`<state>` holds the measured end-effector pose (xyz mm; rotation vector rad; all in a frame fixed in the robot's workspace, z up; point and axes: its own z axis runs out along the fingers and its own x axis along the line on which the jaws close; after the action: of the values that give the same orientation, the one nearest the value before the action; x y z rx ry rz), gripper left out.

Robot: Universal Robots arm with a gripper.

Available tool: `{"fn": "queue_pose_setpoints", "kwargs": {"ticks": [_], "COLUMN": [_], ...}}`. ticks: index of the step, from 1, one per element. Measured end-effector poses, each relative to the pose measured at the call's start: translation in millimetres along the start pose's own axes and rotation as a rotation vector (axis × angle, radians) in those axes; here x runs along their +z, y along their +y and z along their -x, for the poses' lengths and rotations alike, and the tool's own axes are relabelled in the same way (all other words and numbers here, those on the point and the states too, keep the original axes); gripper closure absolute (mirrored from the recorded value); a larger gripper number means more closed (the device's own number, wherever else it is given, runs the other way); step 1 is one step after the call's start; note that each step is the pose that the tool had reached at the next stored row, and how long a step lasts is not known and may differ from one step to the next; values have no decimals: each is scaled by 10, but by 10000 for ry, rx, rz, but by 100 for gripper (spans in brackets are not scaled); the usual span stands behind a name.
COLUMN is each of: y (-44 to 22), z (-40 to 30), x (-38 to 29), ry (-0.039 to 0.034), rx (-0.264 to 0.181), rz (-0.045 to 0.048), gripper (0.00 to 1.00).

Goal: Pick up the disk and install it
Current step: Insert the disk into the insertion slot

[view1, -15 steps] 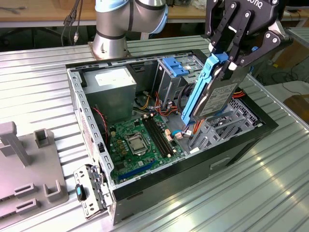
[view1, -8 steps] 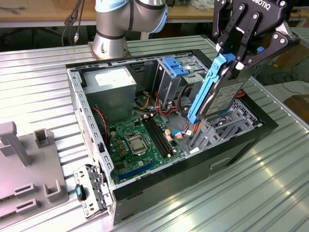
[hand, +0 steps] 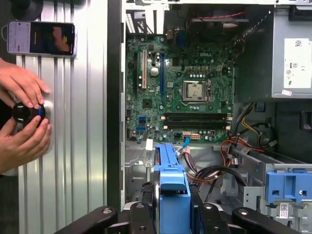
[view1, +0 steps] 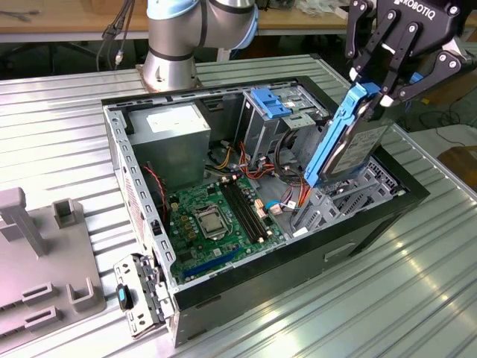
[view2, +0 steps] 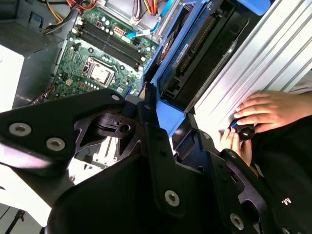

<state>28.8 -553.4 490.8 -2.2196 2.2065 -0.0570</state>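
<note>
Presently the hand [view1: 370, 92] pinches the disk [view1: 350, 139] by its upper end. The disk hangs tilted over the open computer case [view1: 261, 287], toward the exterior view's right.

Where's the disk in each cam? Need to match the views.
Exterior view: the disk is held on edge, tilted, in the gripper, above the open case toward the exterior view's right.
Second wrist view: seen from its end, just beyond the gripper, between the motherboard and the ribbed table.
First wrist view: blue bracket edge-on in the gripper, near the motherboard's cable side.
Shared landmark: the CPU socket, in all three views.
</note>
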Motion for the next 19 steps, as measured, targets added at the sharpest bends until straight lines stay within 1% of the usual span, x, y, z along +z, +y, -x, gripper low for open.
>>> {"fn": "queue_pose_setpoints", "kwargs": {"ticks": [1, 5, 8, 14, 19], "y": [-40, -128, -176, -317, -361], "z": [0, -8, -18, -21, -23], "x": [10, 43, 80, 130, 157], "ry": [1, 1, 0, 1, 0], "rx": [-2, -3, -2, -4, -3], "rz": [0, 0, 0, 0, 0], "gripper": [63, 63, 63, 63, 63]}}
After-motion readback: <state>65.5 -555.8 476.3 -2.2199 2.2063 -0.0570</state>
